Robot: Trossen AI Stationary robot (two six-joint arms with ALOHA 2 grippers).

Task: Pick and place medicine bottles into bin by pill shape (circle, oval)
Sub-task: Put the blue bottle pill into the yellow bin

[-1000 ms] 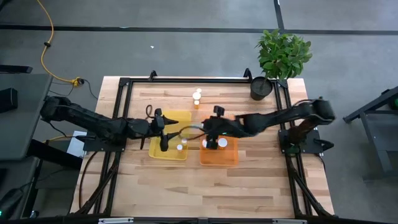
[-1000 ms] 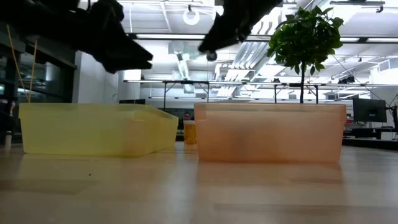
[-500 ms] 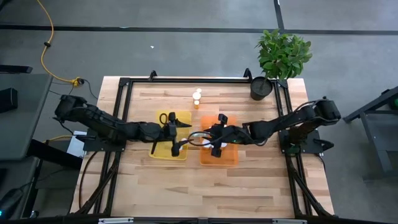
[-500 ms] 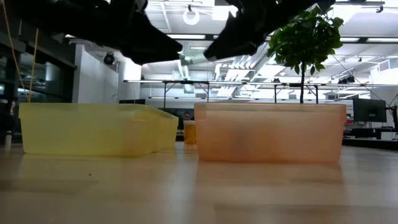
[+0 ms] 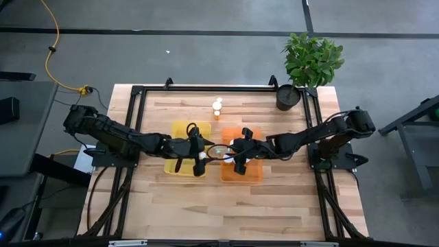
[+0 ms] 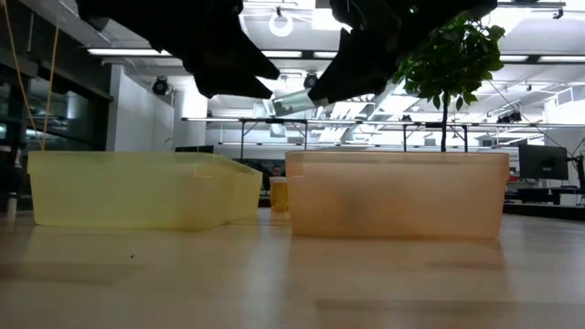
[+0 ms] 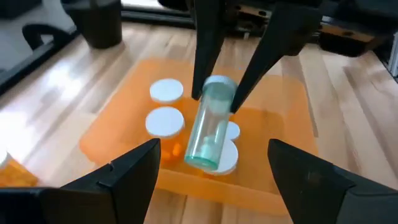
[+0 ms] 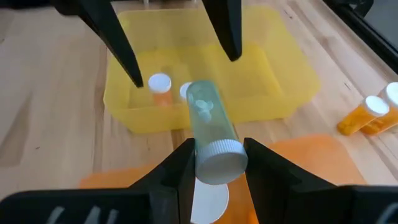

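Observation:
My right gripper (image 5: pixel 232 152) is shut on a pale translucent bottle (image 5: pixel 219 151) with a grey-white cap, held in the air between the yellow bin (image 5: pixel 180 130) and the orange bin (image 5: pixel 255 175). My left gripper (image 5: pixel 203 156) is open and faces it. Its fingers (image 8: pixel 124 56) stand on either side of the bottle's base end without touching. Two capped bottles (image 8: pixel 160 87) stand in the yellow bin. Four white caps (image 7: pixel 165 121) show in the orange bin. Three orange bottles (image 5: pixel 217 108) are on the table beyond the bins. My right gripper pinches the bottle at its cap end (image 8: pixel 217 163) between its two fingers. The fingers come slanting down from the table's right and lie along the bottle. The bottle is lifted clear and sticks out about level toward my left gripper, base end (image 7: pixel 205 155) first.
A potted plant (image 5: pixel 309 62) stands at the table's far right corner. In the low view the yellow bin (image 6: pixel 137 187) and the orange bin (image 6: pixel 398 196) stand side by side, and both grippers hang above them. A black frame (image 5: pixel 206 88) runs round the table.
My left gripper has gone toward the table's right edge, over the yellow bin, up to the bottle's base end. My right gripper has carried the bottle a little toward the near edge, and the bottle now points toward my left gripper.

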